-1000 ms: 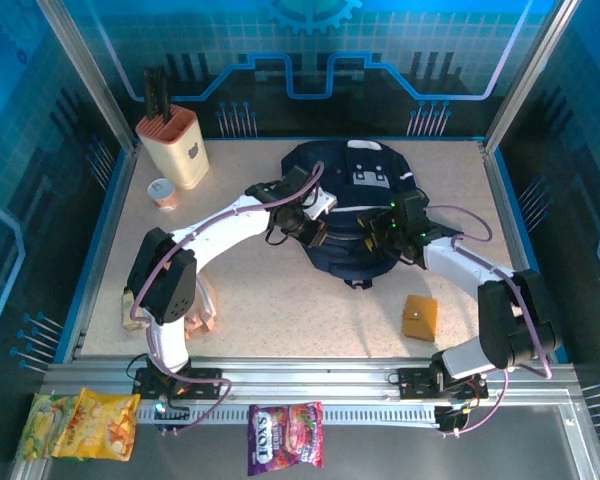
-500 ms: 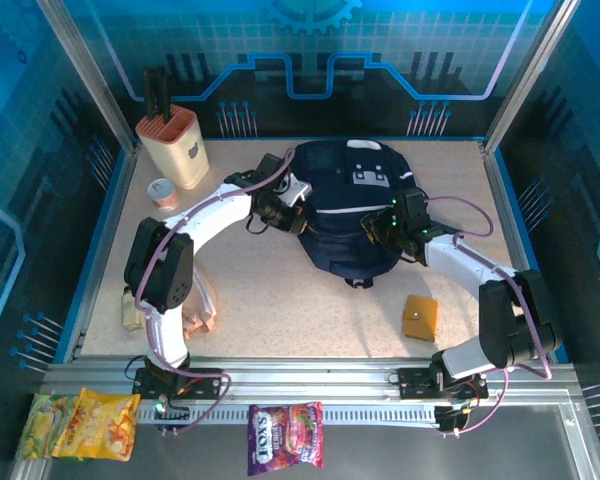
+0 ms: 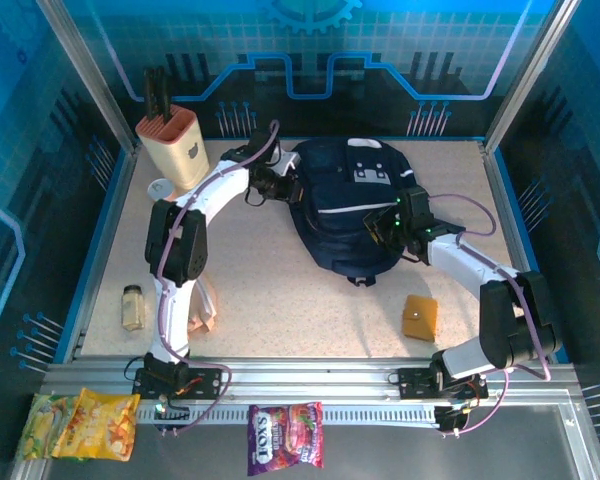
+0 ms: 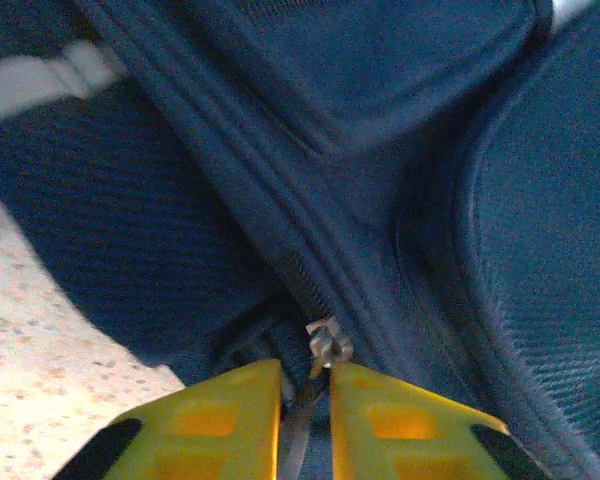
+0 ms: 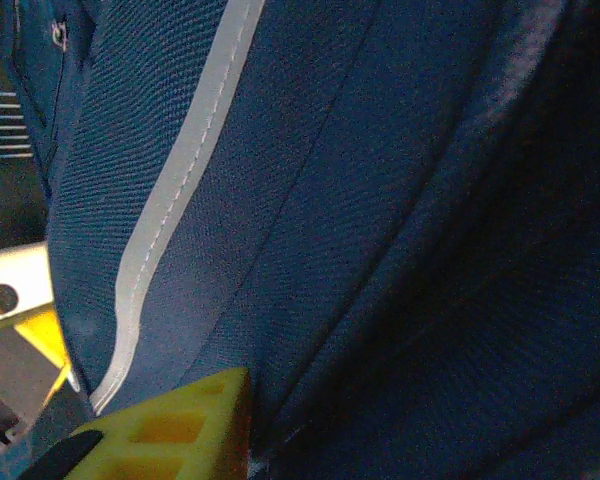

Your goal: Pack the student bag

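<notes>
Far left, on the near rail below the table: yellow snack packets (image 3: pixel 80 424).

Near the left edge of the table (image 3: pixel 270 290): a small jar (image 3: pixel 133 306). In the far-left corner: a beige knife block (image 3: pixel 175 150), upright, dark handles on top. Just in front of the block: a small round cup (image 3: pixel 158 186), partly hidden by the left arm.

Left of centre, far side: left gripper (image 3: pixel 278 187), set against the left edge of the student bag (image 3: pixel 345 225). From the left wrist: two yellow fingers (image 4: pixel 220 410) standing narrowly apart, with the metal zipper slider (image 4: pixel 327 343) just beyond their tips and its dark pull tab (image 4: pixel 298 440) running down between them. Clamped on the tab or merely around it: cannot tell.

Centre of the near rail: a purple snack packet (image 3: pixel 285 437).

Far centre of the table: the student bag, lying flat, front panel up, grey patches toward the far wall. Bag placed between the two grippers, in contact with both.

Right of centre: right gripper (image 3: pixel 393 228), resting on the right part of the bag. From the right wrist: one yellow finger (image 5: pixel 170 425) pressed against navy fabric, just beside the pale stripe (image 5: pixel 160 240). Clenched or released: cannot tell.

Near right: an orange pouch (image 3: pixel 419 317), apart from the bag, beside the right forearm.
</notes>
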{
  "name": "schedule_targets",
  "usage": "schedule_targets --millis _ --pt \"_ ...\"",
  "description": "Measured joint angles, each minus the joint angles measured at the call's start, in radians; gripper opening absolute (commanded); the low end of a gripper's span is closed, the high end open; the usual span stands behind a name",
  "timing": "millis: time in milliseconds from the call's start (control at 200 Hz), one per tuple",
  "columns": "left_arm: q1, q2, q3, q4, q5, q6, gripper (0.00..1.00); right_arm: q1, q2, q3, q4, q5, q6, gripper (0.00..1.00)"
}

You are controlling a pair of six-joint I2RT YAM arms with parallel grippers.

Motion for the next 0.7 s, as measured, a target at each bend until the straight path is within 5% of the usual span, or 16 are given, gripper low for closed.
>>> schedule_targets --millis 220,485,700 --pt "0.021 -0.162 -0.232 0.079 -0.12 -0.152 0.5 0.0 -0.037 -0.019 -0.024 -0.02 -0.053 0.74" --pt "0.07 -0.615 -0.594 0.037 -0.336 -0.357 0.65 0.007 -0.206 -0.031 -0.113 0.026 -0.176 0.87" --pt "0.177 -0.745 -0.827 -0.037 -0.52 -0.481 0.69 0.046 -0.23 -0.011 -0.19 0.139 -0.304 0.94"
